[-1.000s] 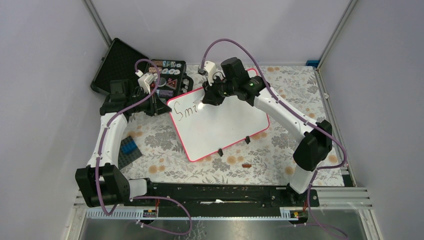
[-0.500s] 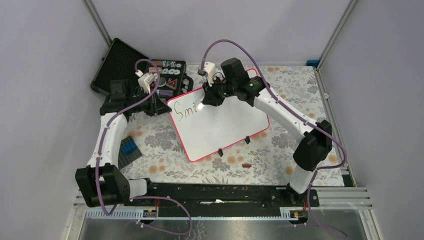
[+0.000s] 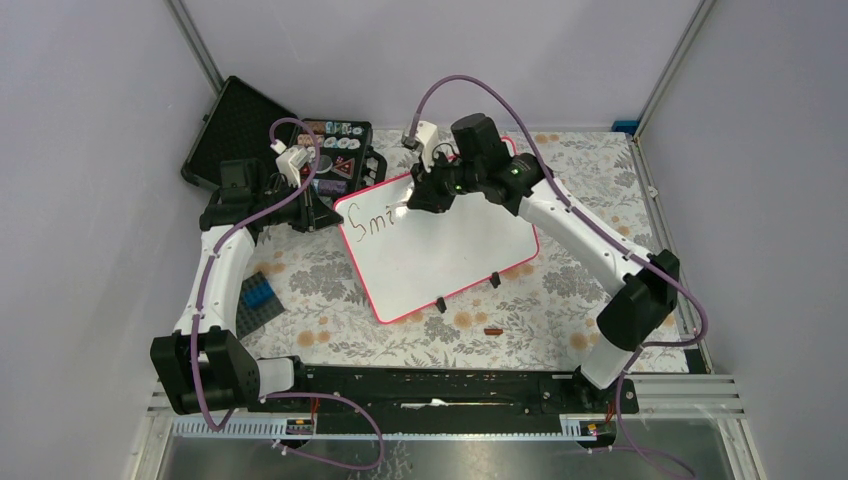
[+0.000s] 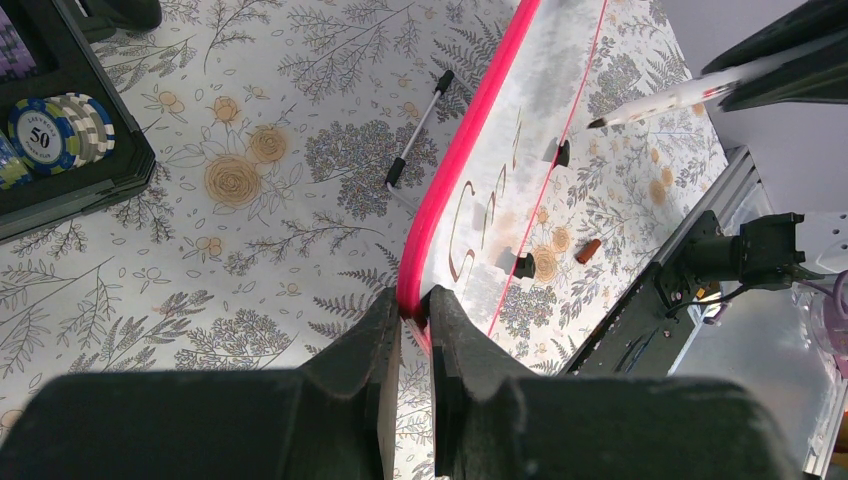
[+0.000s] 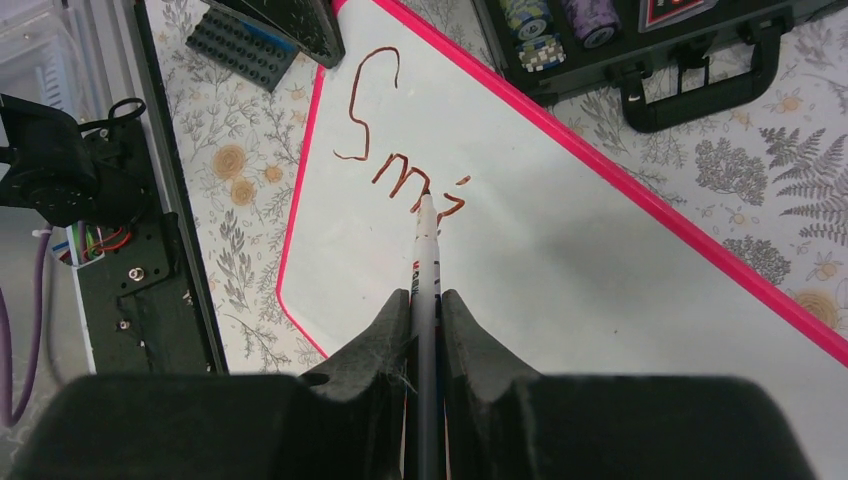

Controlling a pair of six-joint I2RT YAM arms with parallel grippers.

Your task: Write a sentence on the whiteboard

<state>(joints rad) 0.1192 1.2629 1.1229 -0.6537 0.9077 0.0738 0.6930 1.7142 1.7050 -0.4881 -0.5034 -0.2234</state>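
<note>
The whiteboard point(image 3: 450, 255) with its pink rim lies slanted across the middle of the table. The sentence point(image 3: 368, 225) reads "Smi" in dark strokes near the board's left corner, also the sentence point(image 5: 395, 165). My left gripper point(image 4: 413, 305) is shut on the whiteboard's rim point(image 4: 450, 190) at that corner; it shows as the left gripper point(image 3: 322, 212) in the top view. My right gripper point(image 5: 427, 300) is shut on a white marker point(image 5: 427, 250). Its tip sits just by the "i"; contact with the board is unclear. From above, the right gripper point(image 3: 420, 197) hovers over the board's far left part.
An open black case point(image 3: 335, 150) with poker chips stands behind the board's left corner. A dark brick plate with blue bricks point(image 3: 258, 297) lies at the left. A small brown cap point(image 3: 492, 330) rests near the front. Two black clip feet point(image 3: 440, 305) stick out from the board's near edge.
The right arm's elbow and wrist have shifted slightly to the right. The marker tip stays near the "i". The left arm and the board have not moved.
</note>
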